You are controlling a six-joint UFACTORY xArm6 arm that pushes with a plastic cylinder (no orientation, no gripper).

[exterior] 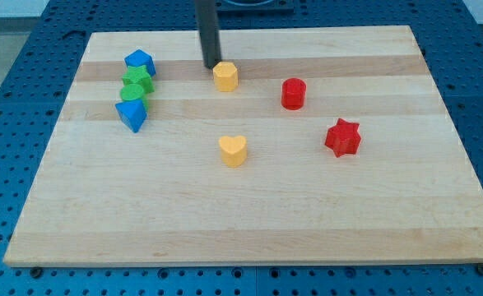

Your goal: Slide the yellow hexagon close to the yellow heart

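The yellow hexagon (pixel 225 76) sits on the wooden board (pixel 249 222) near the view's top centre. The yellow heart (pixel 233 151) lies below it, about a quarter of the board's depth away. My tip (pixel 211 65) stands just to the upper left of the yellow hexagon, touching or almost touching its edge. The dark rod rises from the tip out of the view's top.
A column of blocks stands at the view's left: a blue pentagon (pixel 140 62), a green star (pixel 139 80), a green cylinder (pixel 132 93) and a blue triangle (pixel 132 114). A red cylinder (pixel 293 93) and a red star (pixel 342 137) lie at the right.
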